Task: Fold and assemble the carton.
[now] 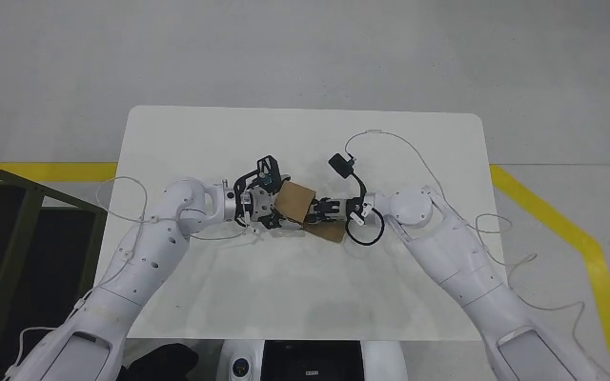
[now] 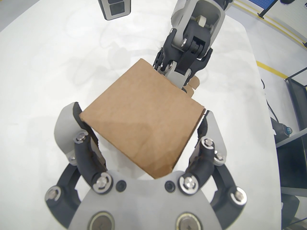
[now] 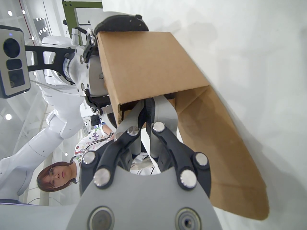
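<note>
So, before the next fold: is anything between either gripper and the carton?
Nothing visible. The left gripper spans the carton, wide open; the right gripper, jaws closed, is tucked into its open end.

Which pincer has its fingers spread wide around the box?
The left pincer: its fingers spread wide, one on each side of the carton. On the right pincer they sit close together at the carton's open end.

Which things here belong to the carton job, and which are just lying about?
Job: carton; left gripper and right gripper, both at it.
Lying about: white cable across the white table; yellow floor tape.
</note>
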### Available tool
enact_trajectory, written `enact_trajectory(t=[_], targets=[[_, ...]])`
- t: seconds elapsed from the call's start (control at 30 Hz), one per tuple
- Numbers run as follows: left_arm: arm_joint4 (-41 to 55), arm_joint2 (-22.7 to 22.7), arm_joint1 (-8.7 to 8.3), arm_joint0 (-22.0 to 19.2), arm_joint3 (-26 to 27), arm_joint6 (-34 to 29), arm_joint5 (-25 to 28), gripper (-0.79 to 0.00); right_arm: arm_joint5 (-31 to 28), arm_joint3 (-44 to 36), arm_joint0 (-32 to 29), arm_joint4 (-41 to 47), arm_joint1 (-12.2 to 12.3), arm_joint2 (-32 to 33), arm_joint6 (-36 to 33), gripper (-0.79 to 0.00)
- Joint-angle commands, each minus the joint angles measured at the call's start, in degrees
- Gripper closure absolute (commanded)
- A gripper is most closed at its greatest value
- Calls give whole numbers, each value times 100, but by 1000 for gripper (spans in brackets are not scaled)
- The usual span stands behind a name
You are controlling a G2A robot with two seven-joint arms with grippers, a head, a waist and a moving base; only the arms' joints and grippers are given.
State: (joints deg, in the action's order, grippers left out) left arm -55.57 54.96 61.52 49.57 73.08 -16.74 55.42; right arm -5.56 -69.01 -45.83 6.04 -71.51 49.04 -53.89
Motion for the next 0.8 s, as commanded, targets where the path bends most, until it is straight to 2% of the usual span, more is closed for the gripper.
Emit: enact_trajectory(t=[0.0,0.63,0.77], targets=[[20,-3,0,5,2,-17,-10,-785,-163,-7,-8,5,3,19,-41,0],[86,158,-58,157,166,-84,-115,-785,-406,465,278,-115,14,286,-61,0],[11,166,-58,184,201,-81,-280,-785,-442,574,328,-108,17,331,-115,0]])
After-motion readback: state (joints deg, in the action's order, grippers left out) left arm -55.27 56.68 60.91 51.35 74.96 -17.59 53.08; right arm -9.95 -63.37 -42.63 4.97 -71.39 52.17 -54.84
